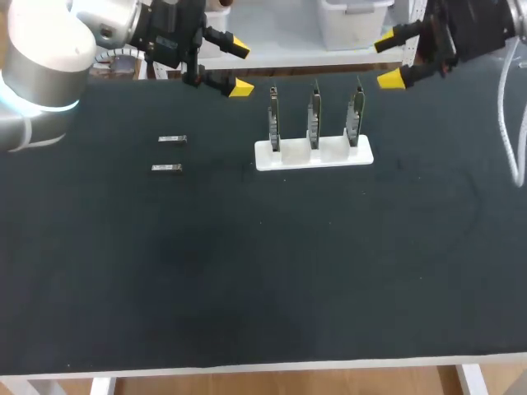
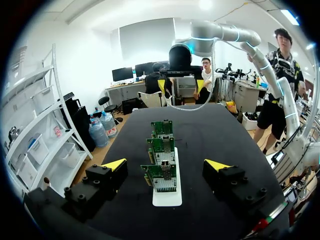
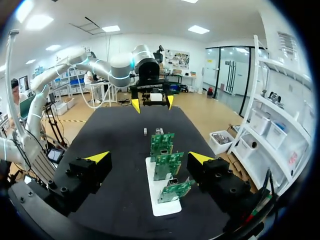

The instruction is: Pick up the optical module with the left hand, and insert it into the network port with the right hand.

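Head view first: the left gripper (image 1: 239,66) hangs over the far left of the table (image 1: 263,280), its 2 yellow tips spread wide with nothing between them. The right gripper (image 1: 387,61) mirrors it at the far right, also spread and empty. 2 optical modules (image 1: 172,140) lie flat on the dark surface toward the left, one just nearer than the other, and neither gripper touches them. Near the middle stands a white holder (image 1: 313,156) with 3 network cards (image 1: 314,115) upright in a row.

Over to the left wrist view. Its own fingers stand well apart, and the holder (image 2: 167,199) sits on the table ahead of them. The 3 green cards (image 2: 161,149) line up one behind another, and the right gripper (image 2: 180,86) faces in from the far end, tips apart.

Right wrist view now. This gripper is spread wide as well, with the holder (image 3: 159,206) and its cards (image 3: 167,165) just ahead. Beyond the farthest card the modules (image 3: 145,131) show on the table (small from here). Past them hangs the left gripper (image 3: 152,103), tips apart and holding nothing.
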{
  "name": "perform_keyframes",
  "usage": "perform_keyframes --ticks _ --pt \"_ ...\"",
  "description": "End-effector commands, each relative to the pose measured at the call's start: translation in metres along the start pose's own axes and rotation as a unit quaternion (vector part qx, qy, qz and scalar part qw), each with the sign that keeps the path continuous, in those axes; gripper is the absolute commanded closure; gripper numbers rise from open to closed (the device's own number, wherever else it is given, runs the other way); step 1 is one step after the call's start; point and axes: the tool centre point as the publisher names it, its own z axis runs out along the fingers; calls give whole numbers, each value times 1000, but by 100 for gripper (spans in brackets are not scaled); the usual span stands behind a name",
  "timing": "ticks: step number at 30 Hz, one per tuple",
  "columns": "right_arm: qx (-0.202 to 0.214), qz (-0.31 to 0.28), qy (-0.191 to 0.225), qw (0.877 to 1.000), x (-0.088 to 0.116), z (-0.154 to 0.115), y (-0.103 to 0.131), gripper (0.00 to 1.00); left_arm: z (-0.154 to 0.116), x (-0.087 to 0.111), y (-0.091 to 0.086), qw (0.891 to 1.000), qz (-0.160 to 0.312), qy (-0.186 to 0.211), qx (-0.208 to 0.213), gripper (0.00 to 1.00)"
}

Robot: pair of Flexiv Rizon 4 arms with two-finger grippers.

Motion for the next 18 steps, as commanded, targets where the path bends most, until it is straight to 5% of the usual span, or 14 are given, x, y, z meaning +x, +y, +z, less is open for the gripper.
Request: perform_keyframes --ticks 1,10,18 --pt "-41 2 -16 999 -2 8 -24 0 0 0 -1 1000 0 1 -2 0" --pt "-142 -10 -5 990 -6 31 -32 0 0 0 -1 1000 0 1 -2 0" --pt "-150 -13 -4 989 -9 32 -20 0 0 0 -1 1000 0 1 -2 0"
